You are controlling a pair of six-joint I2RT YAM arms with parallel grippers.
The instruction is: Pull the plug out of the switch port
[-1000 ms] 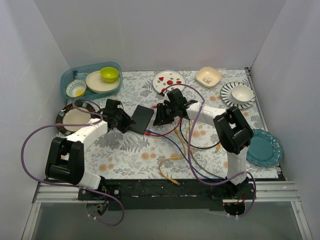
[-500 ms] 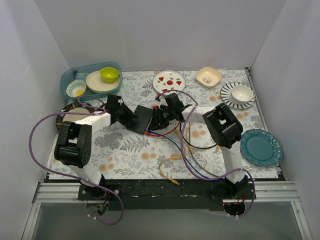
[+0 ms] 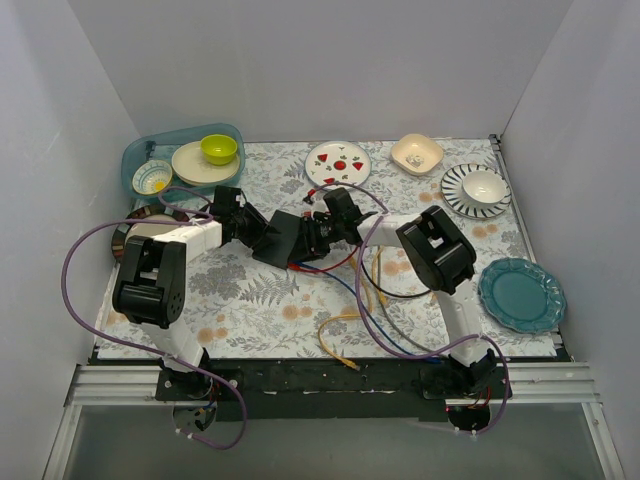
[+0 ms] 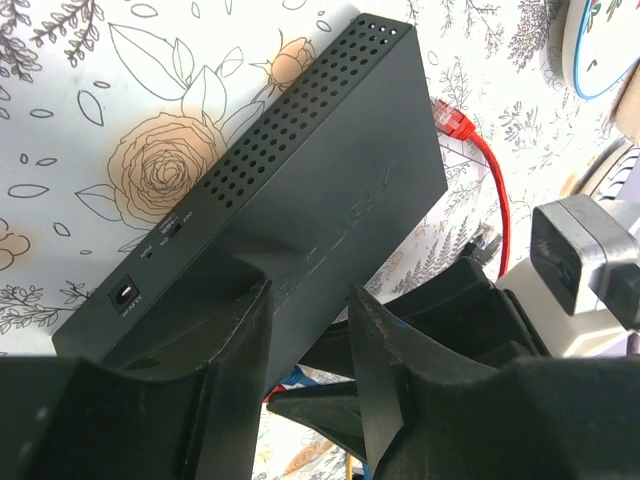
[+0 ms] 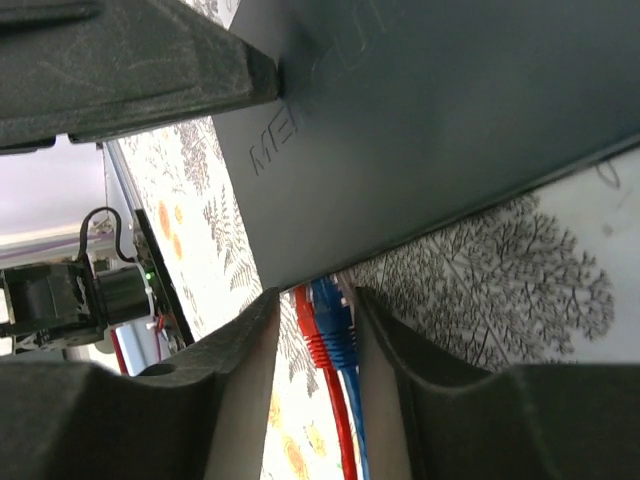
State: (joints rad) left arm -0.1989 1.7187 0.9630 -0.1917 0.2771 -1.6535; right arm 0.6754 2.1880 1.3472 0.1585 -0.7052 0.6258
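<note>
The switch (image 3: 285, 238) lies in the middle of the table (image 3: 250, 300), between my two arms; my left gripper (image 4: 305, 300) is part open over one end of it, with a finger flat on the lettered top face; my right gripper (image 5: 315, 300) stands parted at the opposite edge, its fingers either side of a red plug (image 5: 310, 325) and a blue plug (image 5: 336, 318); the two plugs sit side by side against the switch, with slim gaps to my fingers.

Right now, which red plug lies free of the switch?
The loose red plug past the switch; the other red plug enters its edge beside the blue plug.
</note>
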